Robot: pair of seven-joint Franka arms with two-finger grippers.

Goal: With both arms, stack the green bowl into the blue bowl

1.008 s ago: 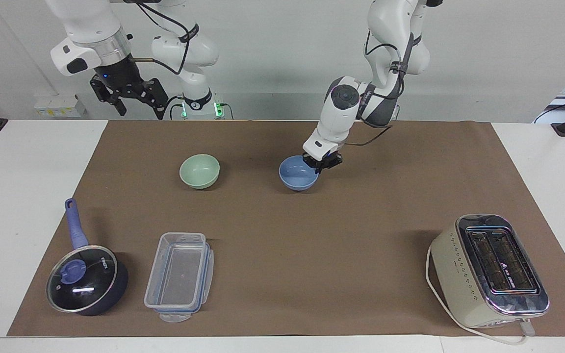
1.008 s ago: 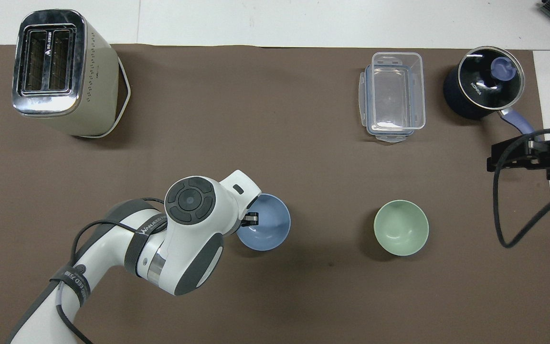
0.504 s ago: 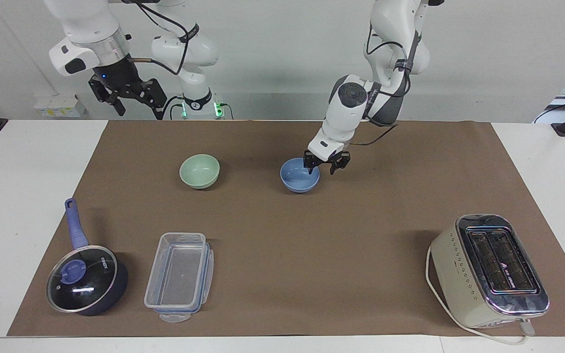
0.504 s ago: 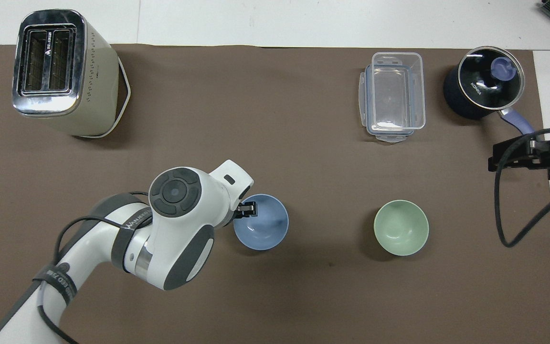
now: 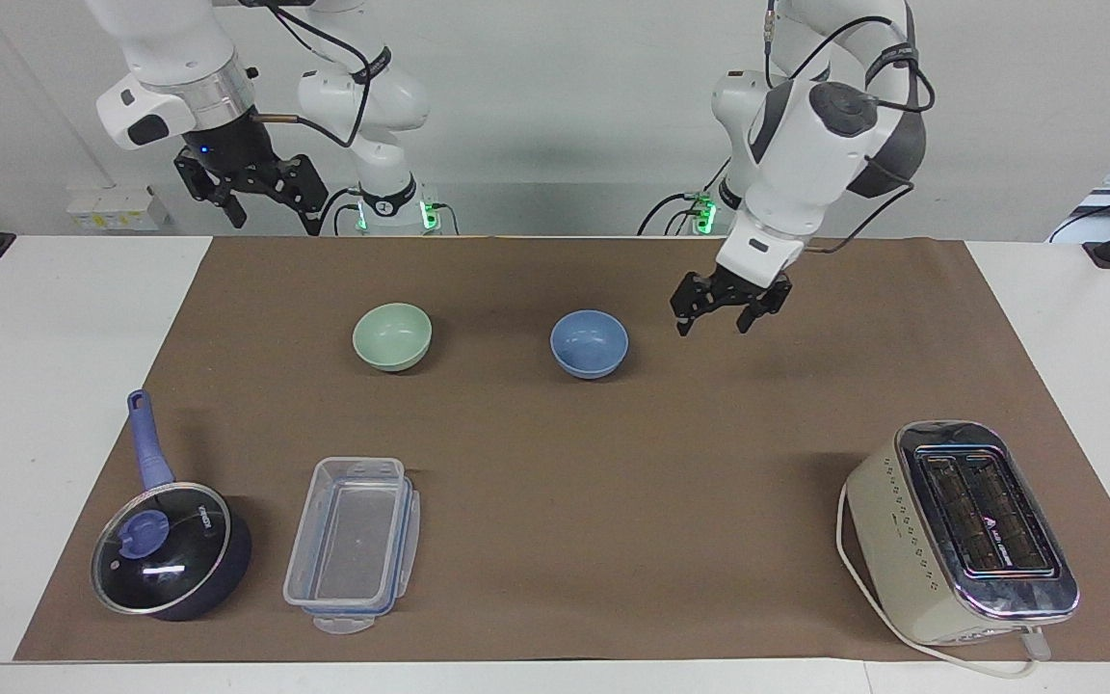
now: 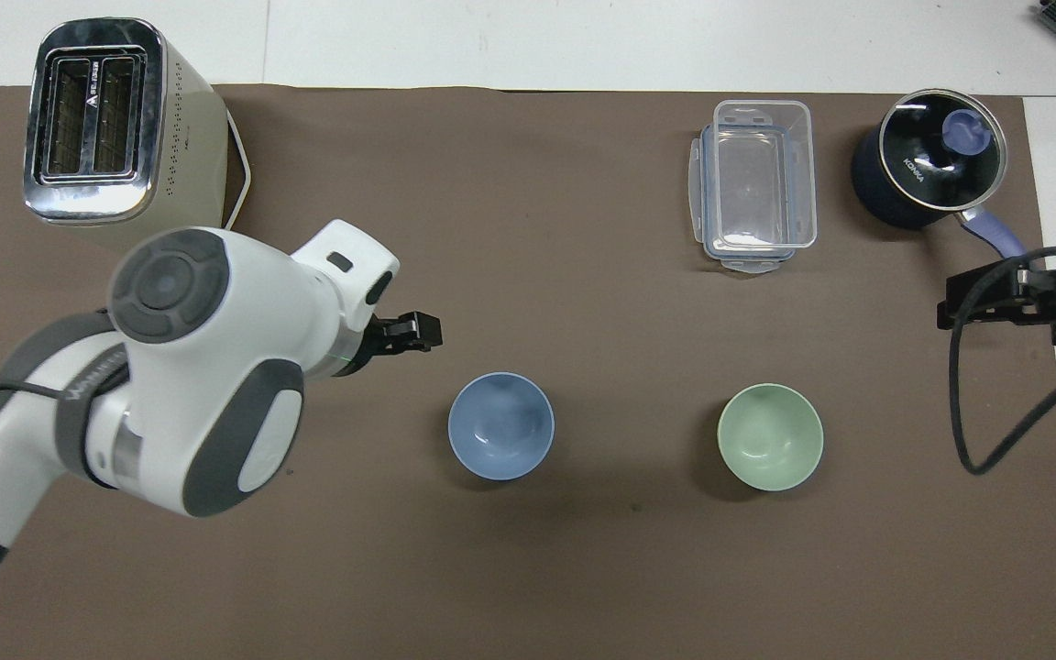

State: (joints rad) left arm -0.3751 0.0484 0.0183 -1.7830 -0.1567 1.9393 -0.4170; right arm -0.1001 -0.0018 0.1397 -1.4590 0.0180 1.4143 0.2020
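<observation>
Risk: green bowl (image 5: 392,335) mid-frame unstacked beside blue bowl (image 5: 590,342); left end effector (image 5: 712,315) and right end effector (image 5: 272,215) both open, empty; off-centre rim grasp could tip it.

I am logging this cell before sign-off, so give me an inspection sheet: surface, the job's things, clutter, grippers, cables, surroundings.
Surface: brown mat on a white table; no spills seen.
Job's things: green bowl and blue bowl upright, side by side, apart, not stacked; the green bowl toward the right arm's end.
Clutter: toaster, clear container and lidded saucepan, all farther from the robots than the bowls.
Grippers: left gripper open, raised over bare mat beside the blue bowl, holding nothing. Right gripper open, waiting high over the table's edge.
Cables: toaster cord looped round its base; black cables on both arms.
Surroundings: plain wall; green lights at the arm bases.
</observation>
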